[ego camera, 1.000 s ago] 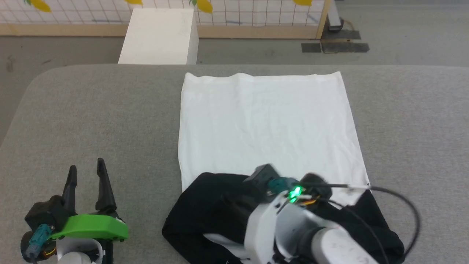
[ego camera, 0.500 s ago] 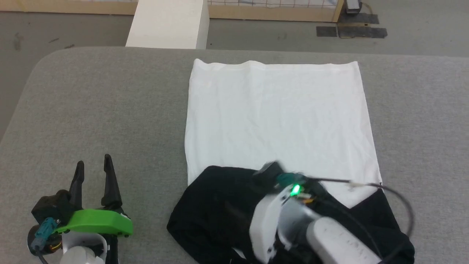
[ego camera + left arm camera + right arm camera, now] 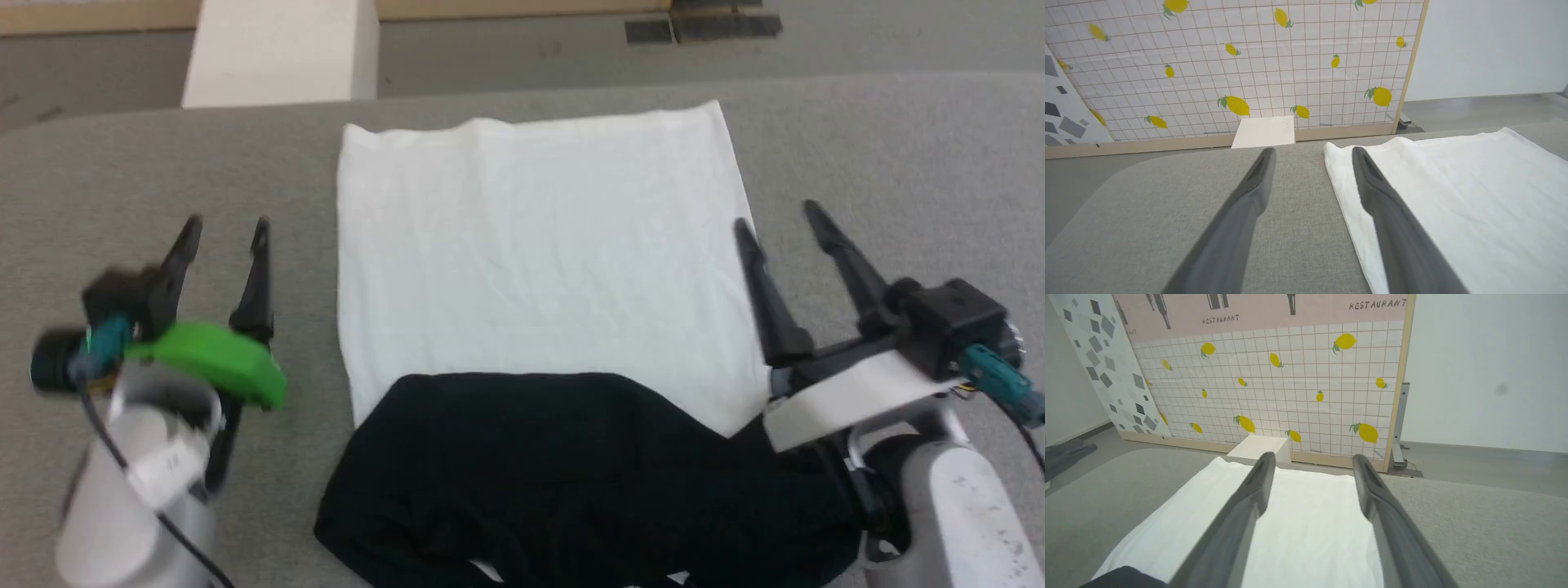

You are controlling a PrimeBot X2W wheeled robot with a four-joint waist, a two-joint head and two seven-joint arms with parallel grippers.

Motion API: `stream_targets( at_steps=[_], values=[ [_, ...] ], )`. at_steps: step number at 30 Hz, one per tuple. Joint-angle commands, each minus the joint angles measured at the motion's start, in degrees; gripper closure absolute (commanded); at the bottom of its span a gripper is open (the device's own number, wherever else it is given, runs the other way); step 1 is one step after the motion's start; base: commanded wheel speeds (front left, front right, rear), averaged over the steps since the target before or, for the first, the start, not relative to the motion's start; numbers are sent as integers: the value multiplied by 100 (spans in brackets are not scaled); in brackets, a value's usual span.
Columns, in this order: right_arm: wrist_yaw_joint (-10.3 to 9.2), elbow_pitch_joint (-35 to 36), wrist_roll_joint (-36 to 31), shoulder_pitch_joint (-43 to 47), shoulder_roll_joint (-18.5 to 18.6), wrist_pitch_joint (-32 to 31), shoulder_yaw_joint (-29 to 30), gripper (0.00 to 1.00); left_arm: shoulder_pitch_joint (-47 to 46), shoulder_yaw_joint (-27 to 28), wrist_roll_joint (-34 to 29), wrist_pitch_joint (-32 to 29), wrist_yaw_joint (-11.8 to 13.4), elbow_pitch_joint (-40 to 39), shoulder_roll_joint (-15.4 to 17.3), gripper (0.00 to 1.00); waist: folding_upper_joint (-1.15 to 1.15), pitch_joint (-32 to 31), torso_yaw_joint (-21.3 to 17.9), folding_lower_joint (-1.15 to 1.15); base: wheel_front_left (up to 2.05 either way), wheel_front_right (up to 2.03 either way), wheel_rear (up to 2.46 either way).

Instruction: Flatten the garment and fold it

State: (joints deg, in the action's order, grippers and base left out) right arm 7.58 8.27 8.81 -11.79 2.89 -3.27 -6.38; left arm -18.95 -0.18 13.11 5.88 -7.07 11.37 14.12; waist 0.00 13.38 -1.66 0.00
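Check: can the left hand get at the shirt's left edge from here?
Probably yes: the left hand is open beside the garment, only bare grey table lies between them, and nothing blocks the way.

You have the garment [image 3: 539,245] lying in the middle of the bench [image 3: 898,163], its hem toward the far edge and its bunched sleeve end toward the near edge. Your left gripper [image 3: 229,222] is left of it over bare bench, and your right gripper [image 3: 774,216] is at its right edge. Behind the far edge, toward the left, a box [image 3: 277,49] stands before a screen [image 3: 1249,61].
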Motion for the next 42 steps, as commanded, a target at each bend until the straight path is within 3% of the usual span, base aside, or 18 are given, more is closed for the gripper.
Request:
stream_targets(
  at_steps=[1, 7, 13, 19, 32, 33, 34, 42],
  values=[
    [-9, 52, -83, 119, -1, 44, 162, 0, -367, -183, 73, -266, -39, 27, 222, 0, 0, 508, -360, 0, 0, 0, 0],
    [-9, 125, 29, 135, -1, 183, 485, 0, -1650, -836, 794, -1842, -40, 177, 1221, 0, 0, 1245, -795, 0, 0, 0, 0],
    [-9, 17, 388, -63, -1, 426, 369, 0, -2621, -960, 1387, -3314, -41, 282, 1938, 0, 0, 1891, -1181, 0, 0, 0, 0],
    [-9, -161, 567, -264, -1, 678, 245, 0, -3185, -907, 1644, -4363, 53, 309, 2206, 0, 0, 2268, -1451, 0, 0, 0, 0],
    [-9, -426, 692, -449, -2, 916, 116, 0, -3233, -1021, 1404, -5946, 795, 146, 2645, 0, 0, 2473, -1659, 0, 0, 0, 0],
    [-9, -428, 651, -503, -2, 886, 85, 0, -3210, -1028, 1394, -6046, 867, 32, 2659, 65, 0, 2479, -1646, 0, 0, 0, 0],
    [-9, -423, 607, -544, -2, 862, 66, 0, -3202, -1031, 1393, -6068, 889, -14, 2658, 100, 0, 2483, -1637, 0, 0, 0, 0],
    [-9, -591, 161, -1895, -2, 136, -117, 0, -3282, -1131, 1428, -5862, 788, -307, 2546, 100, 0, 2530, -1461, 0, 0, 0, 0]
  ],
)
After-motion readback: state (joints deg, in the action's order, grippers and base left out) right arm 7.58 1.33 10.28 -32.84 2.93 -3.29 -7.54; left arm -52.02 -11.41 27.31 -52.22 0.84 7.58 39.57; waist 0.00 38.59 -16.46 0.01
